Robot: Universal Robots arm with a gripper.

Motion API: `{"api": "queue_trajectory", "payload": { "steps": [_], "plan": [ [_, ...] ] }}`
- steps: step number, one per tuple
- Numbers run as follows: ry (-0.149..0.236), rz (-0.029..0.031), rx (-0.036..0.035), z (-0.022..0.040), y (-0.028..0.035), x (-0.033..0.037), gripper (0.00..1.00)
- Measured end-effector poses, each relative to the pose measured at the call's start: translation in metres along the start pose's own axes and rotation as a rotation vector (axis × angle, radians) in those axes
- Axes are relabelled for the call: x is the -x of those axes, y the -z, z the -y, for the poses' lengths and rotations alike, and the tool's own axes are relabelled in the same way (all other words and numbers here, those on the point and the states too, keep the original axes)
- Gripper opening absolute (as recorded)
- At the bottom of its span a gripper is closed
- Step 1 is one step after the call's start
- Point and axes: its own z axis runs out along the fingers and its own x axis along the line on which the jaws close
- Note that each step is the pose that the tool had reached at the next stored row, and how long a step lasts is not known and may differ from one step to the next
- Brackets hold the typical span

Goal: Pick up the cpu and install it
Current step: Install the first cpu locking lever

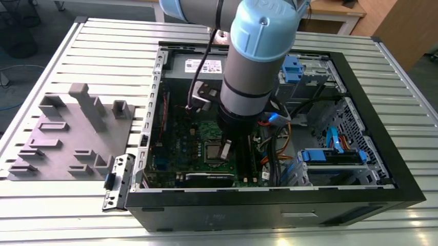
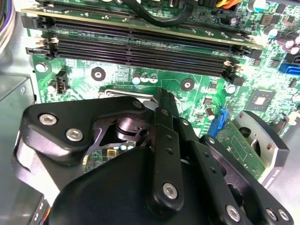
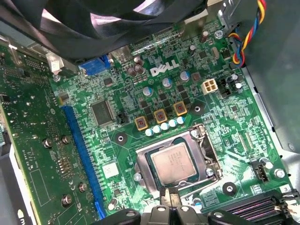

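The cpu [image 3: 173, 162], a flat silver-grey square, lies inside the dark socket with its silver metal frame [image 3: 142, 166] on the green motherboard [image 3: 117, 140]. In the first wrist view my gripper [image 3: 168, 200] hovers at the socket's edge beside the cpu, its two fingertips [image 3: 163, 199] pressed together with nothing between them. In the second wrist view the black gripper [image 2: 163, 95] points down at the socket, most of which its body hides. In the exterior view the gripper [image 1: 226, 148] reaches down into the open computer case just over the socket [image 1: 215, 151].
The black case [image 1: 383, 197] walls in the work area. Memory slots [image 2: 140, 44], cables [image 1: 280, 133] and blue drive brackets [image 1: 332, 155] crowd around the socket. A grey plastic tray with blocks [image 1: 68, 138] lies on the slatted table at the exterior view's left.
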Motion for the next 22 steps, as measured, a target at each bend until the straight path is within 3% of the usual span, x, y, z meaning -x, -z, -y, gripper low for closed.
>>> {"api": "queue_trajectory", "payload": {
  "steps": [15,22],
  "plan": [
    [0.0,0.0048,-0.0013,0.004,-0.006,0.0015,0.11],
    [0.001,0.0158,0.0029,0.0059,-0.0063,0.0024,0.11]
  ]
}}
